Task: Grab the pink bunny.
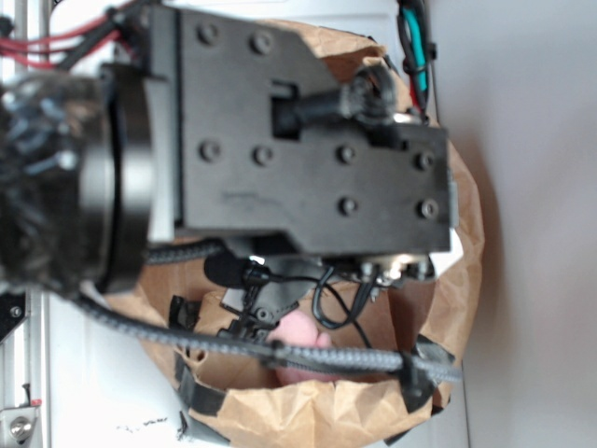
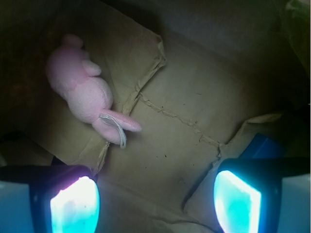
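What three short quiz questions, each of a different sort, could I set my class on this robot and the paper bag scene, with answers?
1. True or false: the claw is shut on the pink bunny.
2. Multiple choice: the bunny lies on A) a metal tray, B) the brown paper bag's floor, C) a plate.
3. Fill in: in the wrist view, the blue block shows near the ____ finger.

Key: 1 false, the jaws stand open and apart from it; 2 B; 3 right-hand.

The brown paper bag [image 2: 194,97] floor holds the pink bunny [image 2: 82,90].
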Action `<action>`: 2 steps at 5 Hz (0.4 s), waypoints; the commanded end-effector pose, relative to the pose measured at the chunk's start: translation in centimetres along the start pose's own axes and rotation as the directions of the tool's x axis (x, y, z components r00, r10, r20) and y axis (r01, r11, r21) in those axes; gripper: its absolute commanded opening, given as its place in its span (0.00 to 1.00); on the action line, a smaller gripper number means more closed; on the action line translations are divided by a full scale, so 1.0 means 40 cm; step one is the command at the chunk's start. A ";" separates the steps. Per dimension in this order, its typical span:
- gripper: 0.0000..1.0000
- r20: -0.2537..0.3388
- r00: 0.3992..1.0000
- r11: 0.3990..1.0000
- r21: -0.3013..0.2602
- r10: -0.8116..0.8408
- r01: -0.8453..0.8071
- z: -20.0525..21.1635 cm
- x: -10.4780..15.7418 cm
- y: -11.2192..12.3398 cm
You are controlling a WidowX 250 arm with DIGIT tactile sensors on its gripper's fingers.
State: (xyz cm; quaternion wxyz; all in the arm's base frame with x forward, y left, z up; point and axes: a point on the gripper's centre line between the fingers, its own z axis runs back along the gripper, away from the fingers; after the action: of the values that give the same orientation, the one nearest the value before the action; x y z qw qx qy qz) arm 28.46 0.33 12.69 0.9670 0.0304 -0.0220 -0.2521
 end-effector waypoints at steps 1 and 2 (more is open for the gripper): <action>1.00 0.017 0.969 0.967 0.064 -0.247 0.245 -0.030 0.033 -0.035; 1.00 0.018 0.963 0.962 0.060 -0.268 0.266 -0.072 0.061 -0.036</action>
State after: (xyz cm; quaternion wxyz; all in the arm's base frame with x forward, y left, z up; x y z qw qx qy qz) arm 29.55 -1.39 8.44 0.9256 0.0440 -0.0146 -0.3755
